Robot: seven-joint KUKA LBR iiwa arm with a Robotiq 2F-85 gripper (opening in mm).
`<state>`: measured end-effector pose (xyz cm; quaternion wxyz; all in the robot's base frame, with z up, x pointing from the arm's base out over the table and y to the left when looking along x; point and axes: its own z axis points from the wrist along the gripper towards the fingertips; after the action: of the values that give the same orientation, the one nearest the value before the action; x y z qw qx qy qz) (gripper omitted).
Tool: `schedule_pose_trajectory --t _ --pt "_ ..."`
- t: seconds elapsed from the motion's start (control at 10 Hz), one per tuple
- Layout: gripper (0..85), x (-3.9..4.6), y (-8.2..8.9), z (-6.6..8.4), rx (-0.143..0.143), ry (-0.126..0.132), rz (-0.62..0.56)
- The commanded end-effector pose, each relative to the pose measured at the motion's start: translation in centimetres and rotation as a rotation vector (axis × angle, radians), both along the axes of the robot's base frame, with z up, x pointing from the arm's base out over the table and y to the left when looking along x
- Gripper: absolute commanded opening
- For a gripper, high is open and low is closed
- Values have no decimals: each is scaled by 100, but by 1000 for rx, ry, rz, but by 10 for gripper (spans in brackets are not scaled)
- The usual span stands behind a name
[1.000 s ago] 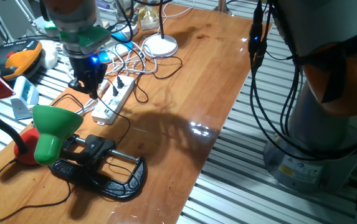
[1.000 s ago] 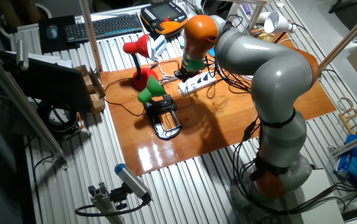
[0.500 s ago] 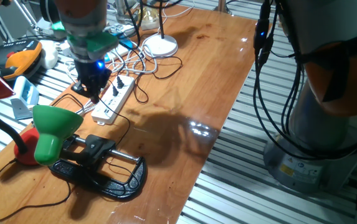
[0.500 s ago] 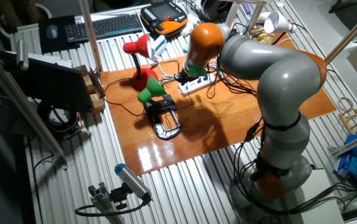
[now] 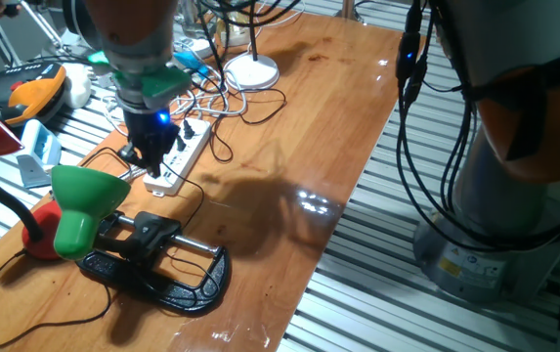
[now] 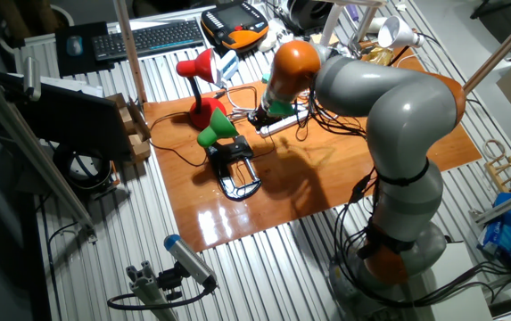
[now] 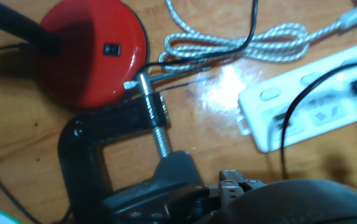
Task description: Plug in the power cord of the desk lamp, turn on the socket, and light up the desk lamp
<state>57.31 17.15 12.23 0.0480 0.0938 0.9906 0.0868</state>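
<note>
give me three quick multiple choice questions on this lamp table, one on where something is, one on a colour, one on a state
1. Where is the gripper?
A. over the near end of the socket
B. above the white round lamp base
C. beside the orange pendant

2. What colour is the shade of the desk lamp on the black clamp base?
A. red
B. green
C. white

3. What state is the desk lamp in?
A. lit and glowing
B. unlit
C. tipped flat on the table

Answers: 1 A, the gripper hangs over the near end of the socket, by the green shade. 2 B, the cone shade is bright green, while the red lamp stands next to it. 3 B, the shade shows no glow and it stands upright on its clamp.
</note>
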Motion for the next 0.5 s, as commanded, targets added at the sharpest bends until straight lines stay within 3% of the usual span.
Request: schedule_pose_trajectory --t 0.0,0.2,0.4 --pt "0 -27 22 -29 2 -1 4" --pt "0 -46 47 -43 3 7 30" --pt "0 -46 47 -43 -97 -9 115"
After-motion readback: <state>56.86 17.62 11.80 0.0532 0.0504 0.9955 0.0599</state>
